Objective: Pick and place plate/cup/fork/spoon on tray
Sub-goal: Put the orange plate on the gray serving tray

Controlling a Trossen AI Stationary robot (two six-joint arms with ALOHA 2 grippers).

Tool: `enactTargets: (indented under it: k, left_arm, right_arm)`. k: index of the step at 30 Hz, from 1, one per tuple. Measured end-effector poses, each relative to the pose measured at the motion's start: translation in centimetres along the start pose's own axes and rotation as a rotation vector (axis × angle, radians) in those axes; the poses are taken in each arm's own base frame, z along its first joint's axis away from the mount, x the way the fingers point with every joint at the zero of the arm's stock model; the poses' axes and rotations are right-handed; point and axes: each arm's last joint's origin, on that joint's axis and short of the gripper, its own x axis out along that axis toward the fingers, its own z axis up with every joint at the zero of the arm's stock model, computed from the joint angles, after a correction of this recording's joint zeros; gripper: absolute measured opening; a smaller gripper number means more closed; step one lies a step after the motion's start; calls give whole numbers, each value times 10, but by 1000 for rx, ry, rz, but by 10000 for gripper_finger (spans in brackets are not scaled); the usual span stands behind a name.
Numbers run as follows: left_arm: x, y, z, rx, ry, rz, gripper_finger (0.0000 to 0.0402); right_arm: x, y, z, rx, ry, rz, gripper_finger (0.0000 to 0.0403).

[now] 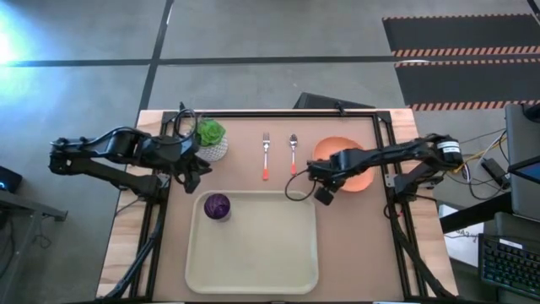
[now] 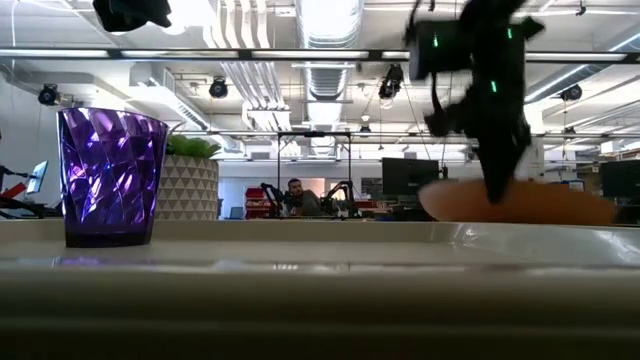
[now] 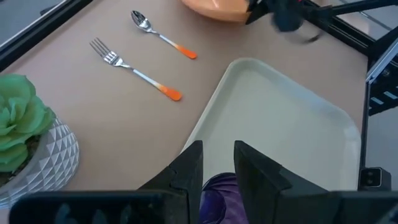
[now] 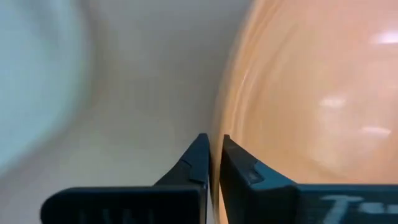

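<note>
The right end effector (image 1: 323,179) sits at the plate's (image 1: 361,175) near left edge, its two dark fingers (image 4: 198,158) drawn to a narrow gap that pinches the thin orange rim. In the low view the plate is seen edge-on with its rim above the tray's wall. The plate is round, flat and smooth, with soft highlights on its face, and lies on the brown surface (image 1: 245,165) just beyond the tray's (image 1: 253,253) far right corner.

The left end effector (image 1: 196,173) is beside the tray's far left corner, above the cup (image 1: 218,206), its fingers (image 3: 190,171) set a little apart and holding nothing. The cup, faceted glossy purple, stands upright inside that corner. The tray is cream, rectangular, with rounded corners and a raised rim; most of its floor is bare.

The fork (image 1: 266,155) and spoon (image 1: 294,153), silver with orange handles, lie side by side beyond the tray, between a potted plant (image 1: 211,138) and the plate.
</note>
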Motion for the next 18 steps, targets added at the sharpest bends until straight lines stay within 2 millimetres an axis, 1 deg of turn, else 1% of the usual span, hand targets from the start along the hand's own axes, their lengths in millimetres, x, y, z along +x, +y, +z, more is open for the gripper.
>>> enactTargets:
  k: [5,7,9,11,13,15,18]
  left_arm:
    - [-3,3,-3,4,12,16,73]
    - [-4,4,-4,9,11,36,73]
    - [-7,6,-4,12,-5,39,73]
    - [-10,8,-6,13,-9,53,73]
    - [-14,10,-8,16,-13,72,73]
    - [-18,13,-9,13,-26,73,73]
    - [-24,16,-11,10,-52,86,73]
  right_arm:
    - [-74,21,16,-24,-167,118,7]
    - [-106,30,19,-40,-251,181,7]
    - [-132,41,18,-62,-325,234,7]
    - [-151,56,16,-84,-369,277,7]
    - [-162,71,13,-118,-397,313,7]
    - [-169,88,9,-142,-407,341,7]
    - [-171,116,4,-169,-408,376,7]
